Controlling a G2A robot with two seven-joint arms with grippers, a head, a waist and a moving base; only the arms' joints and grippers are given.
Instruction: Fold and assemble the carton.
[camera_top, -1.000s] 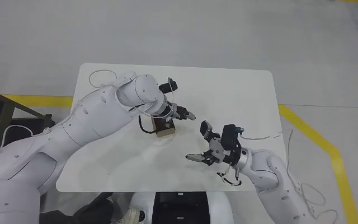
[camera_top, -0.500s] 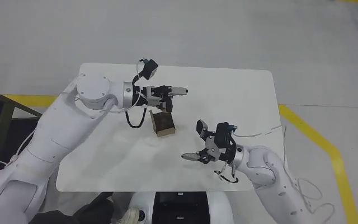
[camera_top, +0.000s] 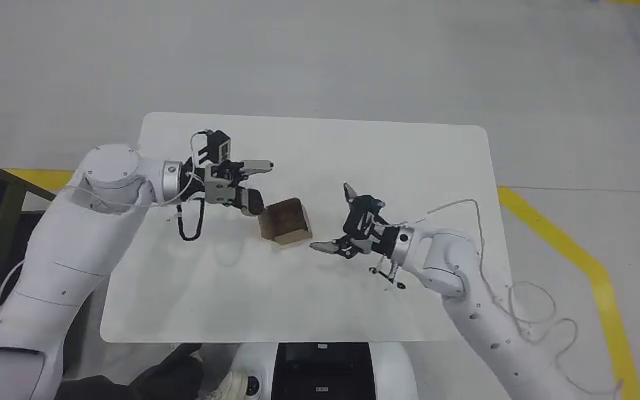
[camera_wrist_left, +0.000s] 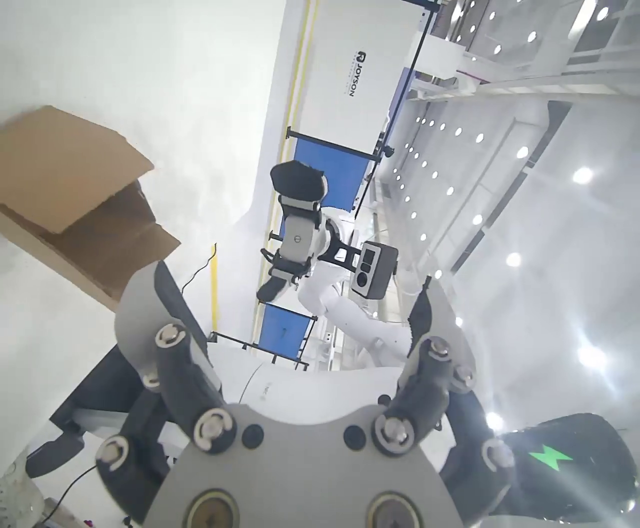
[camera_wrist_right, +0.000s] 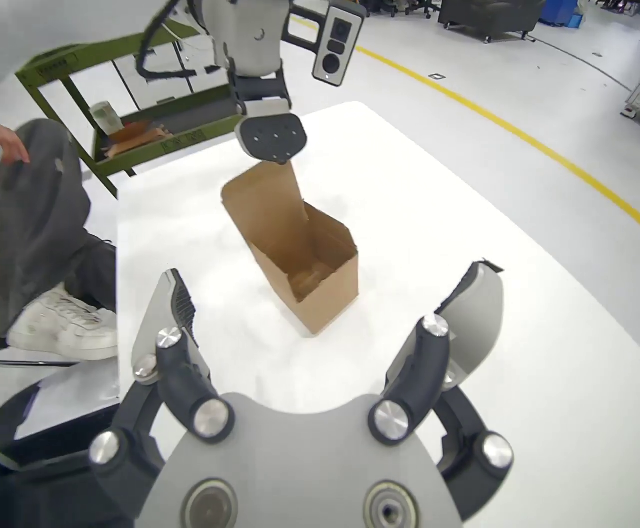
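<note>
Carton (camera_top: 285, 221): upright mid-table (camera_top: 400, 160), body formed, top open, one flap raised.
Left gripper (camera_top: 258, 184): jaws wide, empty, beside the flap.
Right gripper (camera_top: 333, 218): jaws wide, empty, near carton.
Remaining, likely: closing the top.

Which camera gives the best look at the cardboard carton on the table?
The right wrist view: the carton sits mid-frame, with its open top, inside and raised flap all visible. The top view shows it small, from above. The left wrist view catches part of it at the frame's edge.

Right claw (camera_wrist_right: 328, 275) spread, open-topped carton (camera_wrist_right: 305, 250) on table (camera_wrist_right: 450, 210), left claw (camera_wrist_right: 270, 139) at its flap
</note>
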